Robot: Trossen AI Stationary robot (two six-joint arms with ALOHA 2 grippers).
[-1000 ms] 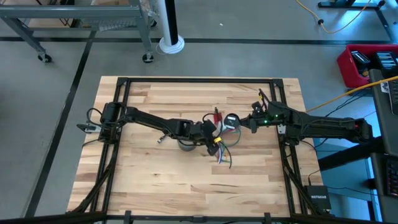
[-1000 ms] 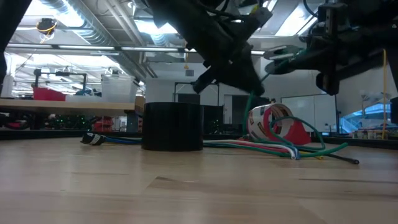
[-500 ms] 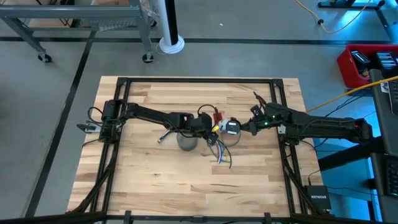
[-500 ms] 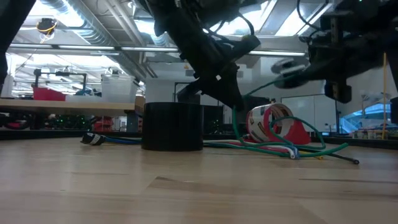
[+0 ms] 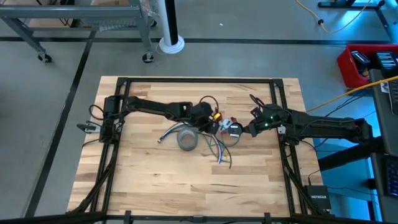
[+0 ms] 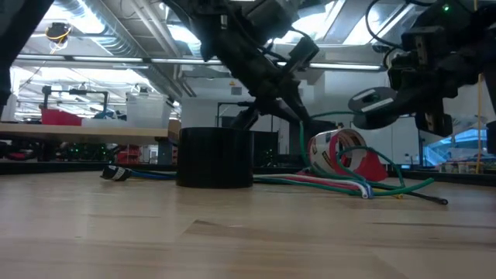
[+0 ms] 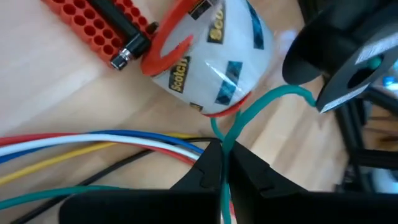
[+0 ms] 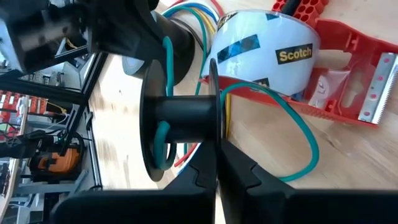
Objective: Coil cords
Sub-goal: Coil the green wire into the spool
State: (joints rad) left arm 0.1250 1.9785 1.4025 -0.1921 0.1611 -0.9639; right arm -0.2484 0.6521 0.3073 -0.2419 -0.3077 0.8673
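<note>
The left gripper [image 7: 222,169], fingers pinched on the thin green cord [image 7: 261,102], had swung from beside the grey tape roll [image 5: 188,140] toward the table's far side. The right gripper [image 8: 217,163] stayed clamped on the black plastic spool [image 8: 180,115], which the cord wound around beside the red tape dispenser [image 8: 348,68].

Grey floor [image 5: 56,74], prob. ceiling lights [image 6: 116,35].

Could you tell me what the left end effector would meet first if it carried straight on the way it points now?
Most likely the Scotch tape dispenser just ahead of the left end effector, which pinches the green cord; depth is unclear, so the right arm's black spool might come first.
</note>
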